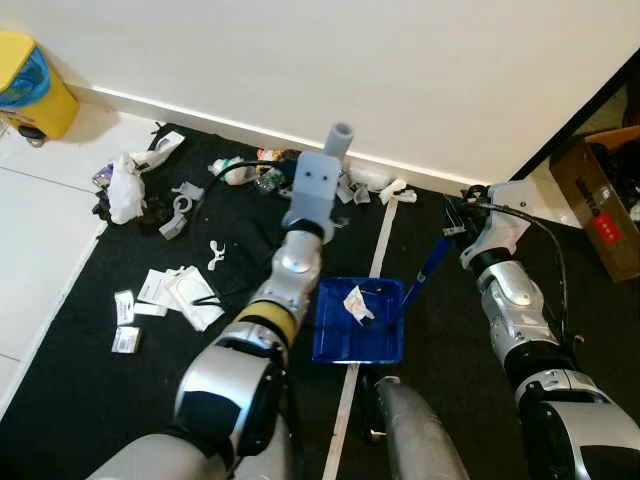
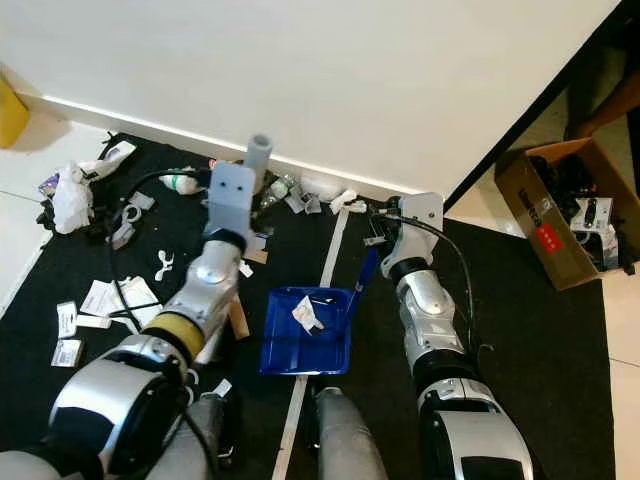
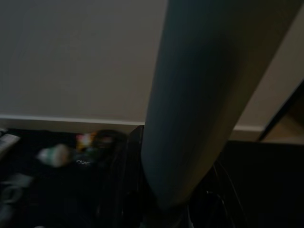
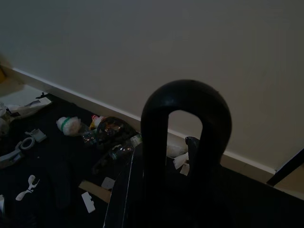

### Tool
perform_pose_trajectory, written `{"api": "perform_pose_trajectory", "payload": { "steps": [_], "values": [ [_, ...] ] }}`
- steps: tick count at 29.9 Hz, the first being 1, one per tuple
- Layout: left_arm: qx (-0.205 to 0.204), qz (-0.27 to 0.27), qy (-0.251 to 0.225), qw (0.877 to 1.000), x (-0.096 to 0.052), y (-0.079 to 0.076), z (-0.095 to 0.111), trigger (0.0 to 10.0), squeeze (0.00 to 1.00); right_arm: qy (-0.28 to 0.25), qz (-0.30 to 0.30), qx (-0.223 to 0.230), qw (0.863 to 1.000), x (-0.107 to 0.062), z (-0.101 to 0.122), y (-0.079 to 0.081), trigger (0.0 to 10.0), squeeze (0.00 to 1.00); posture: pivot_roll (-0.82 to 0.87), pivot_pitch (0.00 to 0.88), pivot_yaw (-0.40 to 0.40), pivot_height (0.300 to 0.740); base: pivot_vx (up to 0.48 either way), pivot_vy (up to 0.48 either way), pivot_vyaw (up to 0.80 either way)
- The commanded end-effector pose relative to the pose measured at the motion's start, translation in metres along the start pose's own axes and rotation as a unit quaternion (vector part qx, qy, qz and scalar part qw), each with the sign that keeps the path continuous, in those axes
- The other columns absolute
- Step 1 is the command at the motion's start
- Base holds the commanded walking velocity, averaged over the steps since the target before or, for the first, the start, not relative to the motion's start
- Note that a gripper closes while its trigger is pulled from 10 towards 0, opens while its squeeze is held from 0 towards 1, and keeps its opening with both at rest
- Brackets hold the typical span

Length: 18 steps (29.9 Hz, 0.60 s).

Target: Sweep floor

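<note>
1. Left eye view: I see my left arm reaching forward over a black mat, its left gripper (image 1: 318, 190) hidden under the grey wrist block, with a grey round broom handle (image 1: 340, 138) sticking up from it. A blue square plastic dustpan (image 1: 358, 322) lies on the mat just right of that arm, with a crumpled white paper scrap (image 1: 357, 303) inside.
2. Right eye view: the right gripper (image 2: 385, 238) is at the top of the dustpan's blue handle (image 2: 364, 270). White paper packets (image 2: 100, 300) and mixed litter lie scattered on the mat towards the white wall (image 2: 330, 70); an open cardboard box (image 2: 560, 215) stands far right.
3. Left wrist view: the grey handle runs up close to the lens, apparently gripped, though I cannot tell how the fingers sit.
4. Right wrist view: a black loop-shaped handle end (image 4: 186, 123) stands in front of the lens; the grip is too dark to judge.
</note>
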<state>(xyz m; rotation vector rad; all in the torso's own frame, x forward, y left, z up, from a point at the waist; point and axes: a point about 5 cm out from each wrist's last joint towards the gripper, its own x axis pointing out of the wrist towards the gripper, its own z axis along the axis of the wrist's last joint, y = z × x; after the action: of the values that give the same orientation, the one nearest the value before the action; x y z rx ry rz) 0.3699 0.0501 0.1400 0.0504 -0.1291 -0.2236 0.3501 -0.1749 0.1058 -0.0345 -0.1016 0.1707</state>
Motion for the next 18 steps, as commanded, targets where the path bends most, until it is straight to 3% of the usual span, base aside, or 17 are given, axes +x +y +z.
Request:
{"api": "perform_pose_trajectory", "payload": {
  "steps": [1,3,7,14,15,18],
  "values": [
    [-0.073,-0.016,-0.005,0.997,0.0,-0.028,0.006,10.0,0.0,0.09,-0.012,0.024,0.996,-0.022,-0.039,0.001,10.0,0.0,-0.07,0.347,-0.046,0.74,0.0,0.0,0.0],
    [-0.102,-0.027,-0.023,0.994,0.006,-0.039,0.019,10.0,0.0,0.09,-0.011,0.024,0.996,-0.023,-0.039,0.002,10.0,0.0,-0.07,0.342,-0.045,0.74,0.0,0.0,0.0],
    [-0.126,-0.039,-0.052,0.99,0.013,-0.046,0.039,10.0,0.0,0.091,-0.009,0.025,0.996,-0.022,-0.039,0.002,10.0,0.0,-0.06,0.329,-0.045,0.74,0.0,0.0,0.0],
    [-0.147,-0.059,-0.108,0.982,0.025,-0.038,0.073,10.0,0.0,0.089,-0.007,0.027,0.996,-0.02,-0.037,0.002,10.0,0.0,-0.05,0.312,-0.042,0.74,0.0,0.0,0.0],
    [-0.154,-0.095,-0.138,0.974,0.028,-0.034,0.09,10.0,0.0,0.089,-0.008,0.028,0.996,-0.019,-0.037,0.002,10.0,0.0,-0.05,0.305,-0.043,0.74,0.0,0.0,0.0],
    [-0.143,-0.133,-0.152,0.969,0.029,-0.03,0.101,10.0,0.0,0.089,-0.007,0.029,0.996,-0.019,-0.036,0.002,10.0,0.0,-0.04,0.303,-0.043,0.74,0.0,0.0,0.0]
  ]
}}
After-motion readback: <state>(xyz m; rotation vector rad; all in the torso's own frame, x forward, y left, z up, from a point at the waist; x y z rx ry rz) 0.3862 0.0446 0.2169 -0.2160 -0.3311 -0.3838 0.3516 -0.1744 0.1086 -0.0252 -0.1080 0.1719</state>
